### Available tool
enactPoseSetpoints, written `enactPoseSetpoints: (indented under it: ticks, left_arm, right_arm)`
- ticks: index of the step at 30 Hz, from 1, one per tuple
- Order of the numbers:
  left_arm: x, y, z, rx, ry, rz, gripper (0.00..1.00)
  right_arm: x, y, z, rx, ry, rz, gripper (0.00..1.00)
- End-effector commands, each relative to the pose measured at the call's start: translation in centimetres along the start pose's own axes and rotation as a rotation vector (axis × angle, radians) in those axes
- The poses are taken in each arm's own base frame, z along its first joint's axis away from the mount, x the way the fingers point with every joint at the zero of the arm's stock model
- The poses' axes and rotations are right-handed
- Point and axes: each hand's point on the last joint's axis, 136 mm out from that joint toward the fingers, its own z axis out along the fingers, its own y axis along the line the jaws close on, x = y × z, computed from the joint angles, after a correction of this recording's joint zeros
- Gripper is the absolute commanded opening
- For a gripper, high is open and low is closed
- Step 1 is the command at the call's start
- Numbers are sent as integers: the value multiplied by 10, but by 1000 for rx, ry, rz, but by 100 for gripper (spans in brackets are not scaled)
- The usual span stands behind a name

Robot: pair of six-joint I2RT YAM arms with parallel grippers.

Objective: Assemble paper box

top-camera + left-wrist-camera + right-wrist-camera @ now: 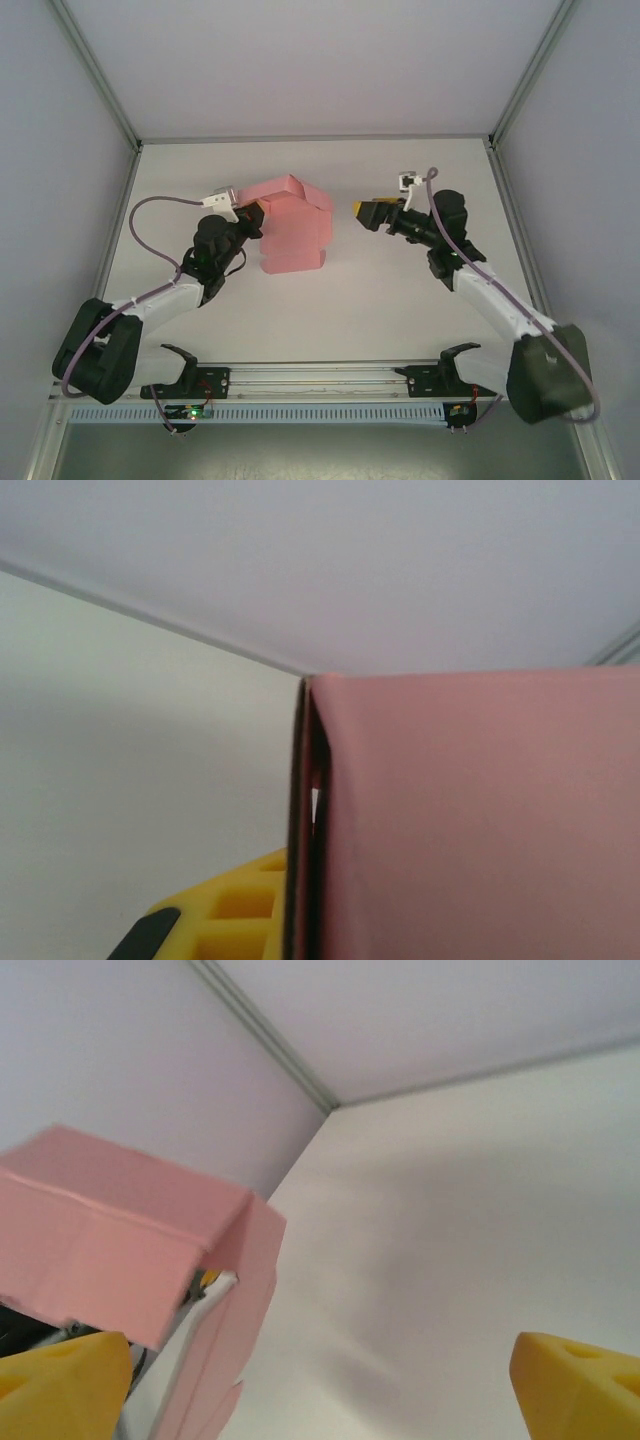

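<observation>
Folding is the step in hand. The paper box (292, 228) is only part-formed: it sits left of centre over the worktop (400, 300), with some panels raised and others loose, and is not yet closed into a neat rectangle. Whether its lower edge rests on the worktop, you cannot tell from here.

Your left end effector (250, 214) is clamped on the box's left edge. In the left wrist view the pink card (480, 820) runs straight into the jaw line beside one yellow finger (225, 915), doubled over at a fold.

Your right end effector (363, 209) has its jaws wide apart and holds nothing. It sits to the right of the box, near but not touching. Its wrist camera shows the yellow fingertips (62, 1385) at the bottom corners and the box (100, 1250) up to the left, with a flap (235, 1310) hanging from it.

The next move probably calls for bringing the right side in to that loose flap and folding it along its crease while the left anchors the card. Go gently, because thin card is likely to buckle if pushed off the crease.
</observation>
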Motion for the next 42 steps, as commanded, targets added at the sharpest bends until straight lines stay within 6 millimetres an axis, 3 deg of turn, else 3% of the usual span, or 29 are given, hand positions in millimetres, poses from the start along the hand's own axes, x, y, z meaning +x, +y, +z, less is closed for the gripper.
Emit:
enactPoseSetpoints:
  ticks: [1, 3, 7, 13, 23, 29, 35, 42]
  left_arm:
    - [16, -10, -6, 67, 96, 96, 0]
    - [23, -18, -7, 115, 136, 104, 0]
    - [30, -29, -8, 182, 181, 98, 0]
    - [32, -31, -6, 195, 192, 95, 0]
    - [35, -31, 1, 196, 215, 77, 0]
    - [35, -28, 6, 172, 219, 63, 0]
    - [39, -22, 11, 143, 238, 45, 0]
    - [44, -14, 14, 100, 262, 51, 0]
  right_arm:
    - [-2, -20, -16, 123, -6, -150, 98]
    - [-7, -19, -16, 136, 10, -213, 98]
    - [4, -8, -3, 23, 133, -293, 98]
    - [31, 23, 14, -253, 262, -346, 86]
    - [55, 38, 38, -314, 385, -374, 70]
    - [61, 43, 53, -264, 396, -422, 59]
    - [63, 36, 65, -122, 397, -486, 58]
    - [69, 35, 62, 9, 423, -638, 71]
